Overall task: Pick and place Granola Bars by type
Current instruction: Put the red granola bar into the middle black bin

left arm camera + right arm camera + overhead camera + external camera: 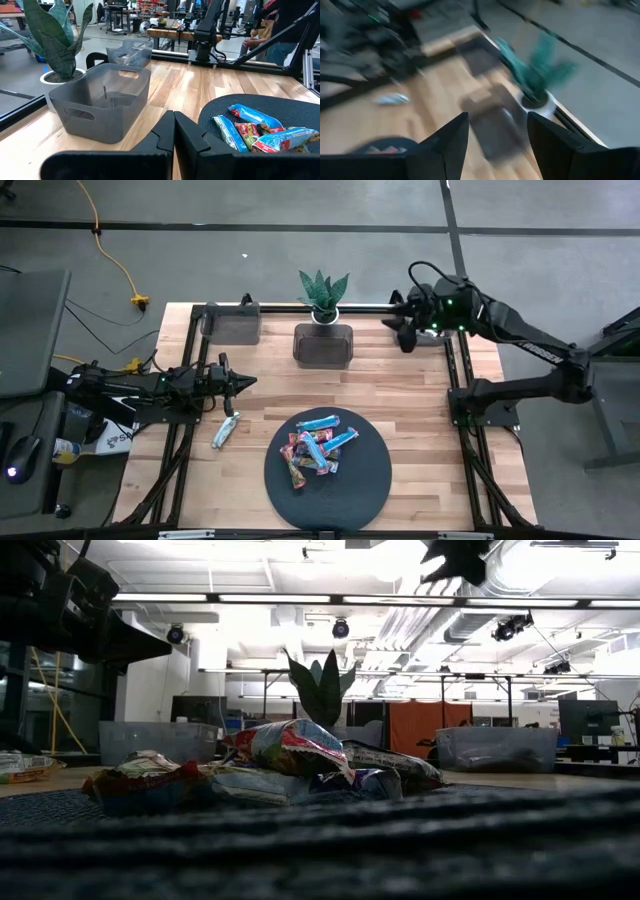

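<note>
**Op A:** Black fingers of my left gripper are pressed together with nothing between them, well above the bench. Just beside it, toward my near edge, one silver-green bar lies alone on the wood.

**Op B:** And the other granola bars?

**Op A:** I see them heaped on the round dark mat, off to the side of that left gripper and nearer me: blue and red-pink wrappers, the pile of granola bars overlapping each other. The left wrist view catches the same pile on the mat's edge.

**Op B:** Past the gripper?

**Op A:** A grey bin sits beyond it with a potted plant touching its far side; a second bin is at the far left corner. My right gripper hangs over the far right edge, fingers spread, holding nothing, well apart from every bar.
</note>
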Tool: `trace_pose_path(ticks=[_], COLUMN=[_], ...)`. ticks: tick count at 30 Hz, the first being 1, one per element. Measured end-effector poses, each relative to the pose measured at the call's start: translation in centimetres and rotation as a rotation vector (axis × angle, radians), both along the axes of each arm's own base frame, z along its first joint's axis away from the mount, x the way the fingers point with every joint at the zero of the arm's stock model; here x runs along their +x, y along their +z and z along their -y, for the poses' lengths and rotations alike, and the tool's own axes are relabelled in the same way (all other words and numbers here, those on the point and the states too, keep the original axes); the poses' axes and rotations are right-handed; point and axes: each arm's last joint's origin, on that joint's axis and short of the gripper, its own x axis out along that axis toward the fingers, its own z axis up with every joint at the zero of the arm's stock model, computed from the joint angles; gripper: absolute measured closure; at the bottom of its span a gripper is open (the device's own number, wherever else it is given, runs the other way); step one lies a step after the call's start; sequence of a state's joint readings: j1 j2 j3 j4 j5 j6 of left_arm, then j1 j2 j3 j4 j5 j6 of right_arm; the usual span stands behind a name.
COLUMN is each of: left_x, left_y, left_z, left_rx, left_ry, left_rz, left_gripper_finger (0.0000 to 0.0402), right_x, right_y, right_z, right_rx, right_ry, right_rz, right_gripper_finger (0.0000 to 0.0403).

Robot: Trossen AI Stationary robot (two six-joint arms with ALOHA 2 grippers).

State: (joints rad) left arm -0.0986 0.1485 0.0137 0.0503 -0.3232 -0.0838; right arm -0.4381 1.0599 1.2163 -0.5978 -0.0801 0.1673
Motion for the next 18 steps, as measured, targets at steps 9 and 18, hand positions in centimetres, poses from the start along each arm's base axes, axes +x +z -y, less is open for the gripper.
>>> trace_pose_path(ticks=[9,18], left_x=[0.0,0.0], left_y=[0.0,0.0], left_z=[0.0,0.0], left_rx=[0.000,0.000], left_ry=[0.000,0.000], left_rz=[0.000,0.000], left_gripper_finger=[0.0400,0.0400], right_x=[2.2,6.6], right_y=[1.5,-1.5], right_z=[-3.3,-8.2], right_rx=[-0.019,-0.099], right_ry=[0.165,0.493], right_rz=[0.181,0.029], right_gripper_finger=[0.0217,0.0217])
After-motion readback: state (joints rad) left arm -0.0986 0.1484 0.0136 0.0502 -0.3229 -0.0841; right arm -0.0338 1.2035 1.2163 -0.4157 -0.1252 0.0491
